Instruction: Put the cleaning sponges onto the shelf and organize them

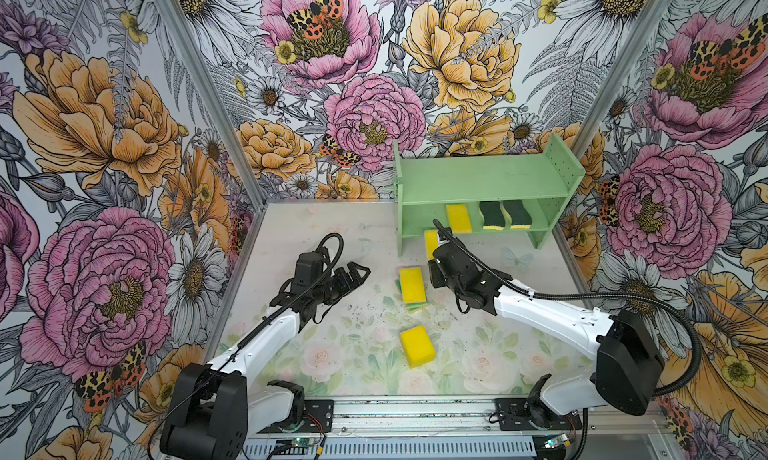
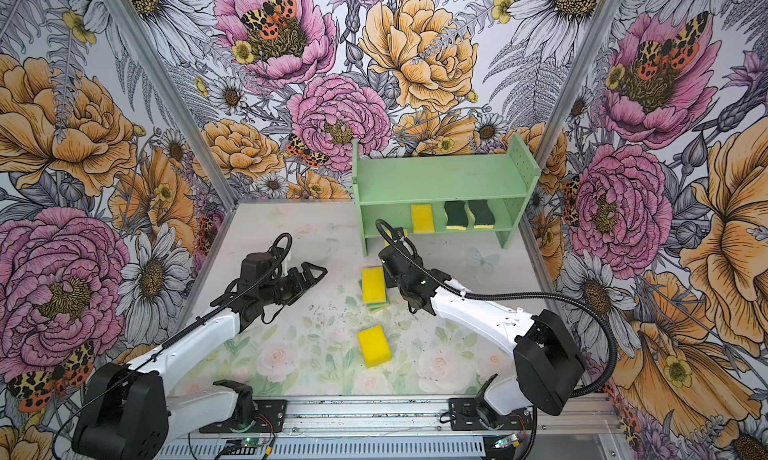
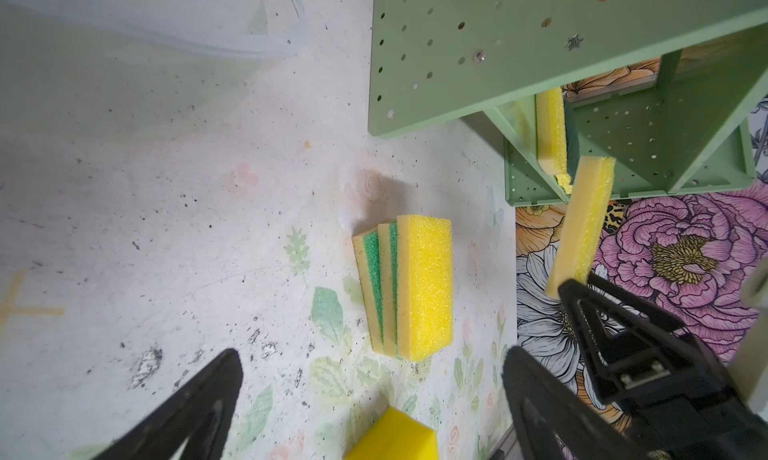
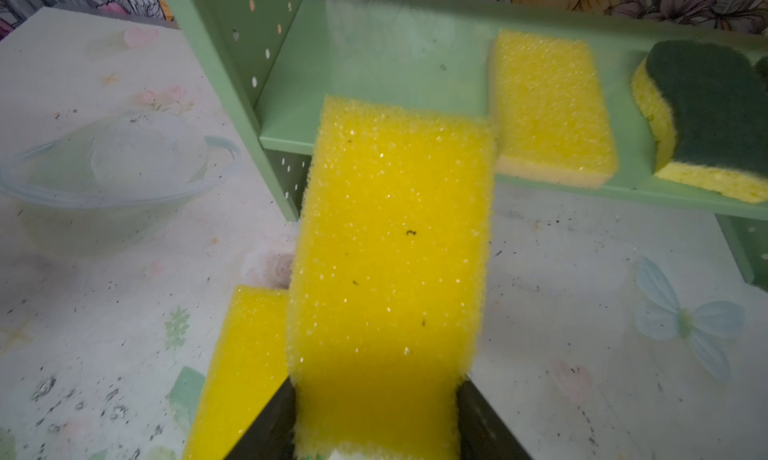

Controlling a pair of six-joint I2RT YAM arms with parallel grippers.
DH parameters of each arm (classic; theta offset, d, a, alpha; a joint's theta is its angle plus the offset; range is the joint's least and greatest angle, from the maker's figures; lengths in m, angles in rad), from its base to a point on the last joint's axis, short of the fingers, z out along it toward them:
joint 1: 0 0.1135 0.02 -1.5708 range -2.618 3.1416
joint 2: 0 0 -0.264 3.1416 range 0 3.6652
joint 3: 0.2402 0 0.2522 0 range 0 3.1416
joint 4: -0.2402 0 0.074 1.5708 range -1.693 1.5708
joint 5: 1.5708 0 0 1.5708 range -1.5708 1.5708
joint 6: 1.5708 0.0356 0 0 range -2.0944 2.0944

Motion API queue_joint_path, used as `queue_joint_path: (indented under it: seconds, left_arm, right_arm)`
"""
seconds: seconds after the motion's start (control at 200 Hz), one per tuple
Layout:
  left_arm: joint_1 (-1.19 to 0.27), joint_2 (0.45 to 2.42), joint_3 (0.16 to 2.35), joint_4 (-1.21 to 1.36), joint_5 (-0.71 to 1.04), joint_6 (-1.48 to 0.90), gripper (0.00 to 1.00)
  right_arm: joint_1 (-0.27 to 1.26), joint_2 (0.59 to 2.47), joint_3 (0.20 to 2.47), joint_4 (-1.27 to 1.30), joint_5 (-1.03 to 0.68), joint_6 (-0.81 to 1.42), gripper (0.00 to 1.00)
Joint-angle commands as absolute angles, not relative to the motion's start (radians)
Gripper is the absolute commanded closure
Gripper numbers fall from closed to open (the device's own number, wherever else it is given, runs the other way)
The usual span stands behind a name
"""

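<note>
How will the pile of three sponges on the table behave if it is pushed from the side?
The pile is staggered, so it would probably shear apart, not move as one. Its porous foam looks light and soft, so it likely dents when squeezed. Flat faces: rolling seems unlikely.

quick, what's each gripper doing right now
left gripper: open, holding nothing
right gripper: shut on a plain yellow sponge, just in front of the shelf
</note>
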State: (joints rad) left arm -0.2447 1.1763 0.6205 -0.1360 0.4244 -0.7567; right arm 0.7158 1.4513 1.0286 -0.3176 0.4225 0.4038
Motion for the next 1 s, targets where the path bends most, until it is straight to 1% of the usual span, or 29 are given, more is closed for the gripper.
queue_joint_path:
  seconds: [0.0,0.19,0.44,0.996]
  left_arm:
    - [-0.237,1.175,0.632,-0.121,0.448,-0.733,0.01]
    - [-0.234,1.181,0.638,-0.121,0.452,-0.727,0.01]
    - [-0.228,1.193,0.638,-0.122,0.459,-0.721,0.01]
    - [-0.217,1.207,0.641,-0.115,0.468,-0.716,0.01]
  right_arm:
    - [0.679,1.447,1.027,-0.222,0.408,0.35,0.44]
    - [0.627,1.51,1.049,-0.137,0.382,0.315,0.44]
    - [0.609,1.588,1.066,0.008,0.362,0.265,0.45]
    - [0.562,1.694,1.12,0.143,0.359,0.258,0.45]
